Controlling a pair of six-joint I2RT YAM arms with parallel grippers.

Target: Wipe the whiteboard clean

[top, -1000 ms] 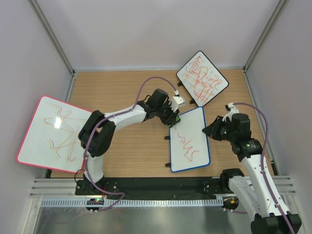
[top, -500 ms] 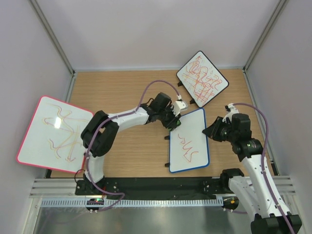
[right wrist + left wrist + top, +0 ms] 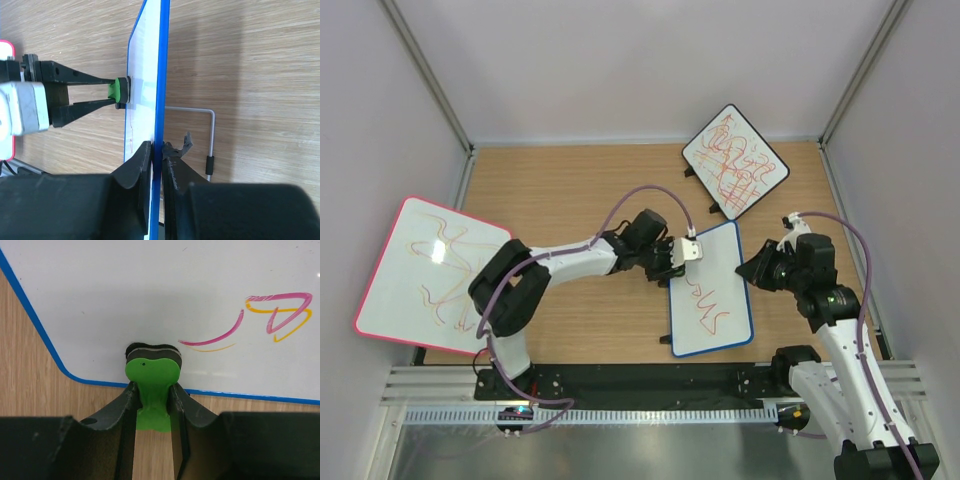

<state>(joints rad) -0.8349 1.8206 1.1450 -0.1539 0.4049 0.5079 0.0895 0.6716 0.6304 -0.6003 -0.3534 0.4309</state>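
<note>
The back left of the table [image 3: 560, 185] is open wood. The left arm [image 3: 570, 258] bars the middle, its eraser [image 3: 151, 365] against the whiteboard [image 3: 715, 295]. The right gripper [image 3: 156, 149] blocks that board's right edge, and a wire foot [image 3: 210, 164] juts out behind it. The scribbled board [image 3: 734, 160] crowds the back right corner. The pink board [image 3: 428, 275] closes off the left side.

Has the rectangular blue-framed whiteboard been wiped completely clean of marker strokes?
No, red marker scribbles show on the rectangular blue-framed whiteboard, apart from the green eraser in the left gripper.
</note>
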